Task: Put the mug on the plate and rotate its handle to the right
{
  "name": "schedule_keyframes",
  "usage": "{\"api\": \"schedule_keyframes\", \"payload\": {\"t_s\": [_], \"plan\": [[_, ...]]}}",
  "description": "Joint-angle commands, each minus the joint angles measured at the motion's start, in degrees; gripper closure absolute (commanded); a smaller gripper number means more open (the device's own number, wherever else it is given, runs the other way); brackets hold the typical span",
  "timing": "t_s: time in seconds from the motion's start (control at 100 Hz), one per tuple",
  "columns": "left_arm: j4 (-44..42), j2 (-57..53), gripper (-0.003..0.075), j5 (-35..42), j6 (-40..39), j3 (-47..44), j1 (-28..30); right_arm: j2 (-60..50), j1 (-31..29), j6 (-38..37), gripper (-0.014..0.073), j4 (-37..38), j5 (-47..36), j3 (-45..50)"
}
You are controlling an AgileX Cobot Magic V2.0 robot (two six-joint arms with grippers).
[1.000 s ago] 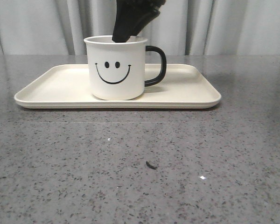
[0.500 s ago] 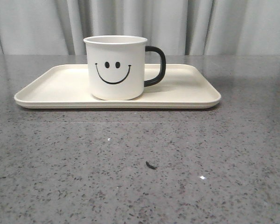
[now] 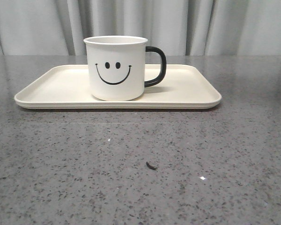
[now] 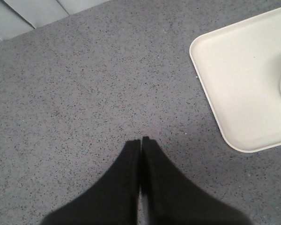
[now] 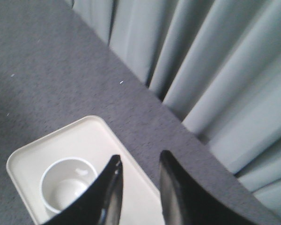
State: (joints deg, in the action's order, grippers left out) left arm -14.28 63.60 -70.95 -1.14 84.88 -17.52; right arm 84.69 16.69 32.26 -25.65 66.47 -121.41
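Mug [image 3: 116, 68] upright on plate [image 3: 187, 91] | left tool [image 4: 140, 143] closed | right tool [image 5: 138, 171] parted, empty

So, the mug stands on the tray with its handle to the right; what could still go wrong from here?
Little, I think. The mug stands upright on the tray, its handle pointing right.
1. The right claw hangs open to the right of the mug; a careless move might tip it.
2. The left claw, shut over the grey table beside the tray's corner, could nudge the tray if it swings sideways.
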Motion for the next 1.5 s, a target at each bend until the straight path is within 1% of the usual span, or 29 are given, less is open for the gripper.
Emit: {"api": "schedule_keyframes", "payload": {"t_s": [0.0, 0.24, 0.35, 0.49, 0.64, 0.69, 0.81, 0.96, 1.1, 1.3, 1.49], "plan": [[-0.96, -1.07, 0.0739, 3.87, -0.54, 1.39, 0.15, -5.14, -2.89, -2.27, 0.048, -1.78, -5.1, -1.56], [-0.96, -1.07, 0.0739, 4.53, -0.54, 1.39, 0.15, -11.7, -10.91, -6.28, 0.0699, -1.73, -6.21, -1.26], [-0.96, -1.07, 0.0739, 5.23, -0.54, 1.39, 0.15, -14.99, -13.26, -7.5, 0.0682, -1.67, -9.9, 0.83], [-0.96, -1.22, 0.0739, 5.69, -0.54, 1.39, 0.15, -20.77, -15.04, -8.6, 0.0682, -1.1, -18.39, 8.72], [0.42, -3.61, 0.0739, 8.93, -0.54, -1.14, 0.15, -29.43, -15.1, -9.09, 0.0682, -0.95, -29.44, 24.01], [0.41, -4.86, 0.0739, 10.41, -0.54, -3.04, 0.15, -33.03, -15.1, -9.14, 0.0682, -0.95, -33.61, 29.54], [0.44, -8.18, 0.0739, 14.49, -0.84, -9.4, 0.15, -40.62, -15.1, -9.73, 0.0682, -0.95, -40.21, 42.07], [0.44, -12.96, 0.0739, 20.69, -3.9, -18.05, 0.15, -48.28, -15.1, -9.8, 0.0682, -0.95, -42.68, 55.42], [0.44, -17.11, 0.0739, 25.7, -6.81, -25.96, 0.15, -53.78, -15.1, -10.12, 0.0682, -0.9, -44.99, 64.44], [0.57, -21.29, 0.0739, 29.74, -9.11, -35.09, 0.15, -58.53, -15.1, -10.64, 0.0682, -0.9, -48.33, 73.96], [0.67, -23.08, 0.0739, 32.75, -9.4, -41.21, 0.15, -60.26, -15.1, -10.64, 0.0682, -0.56, -49.86, 81.49]]}}
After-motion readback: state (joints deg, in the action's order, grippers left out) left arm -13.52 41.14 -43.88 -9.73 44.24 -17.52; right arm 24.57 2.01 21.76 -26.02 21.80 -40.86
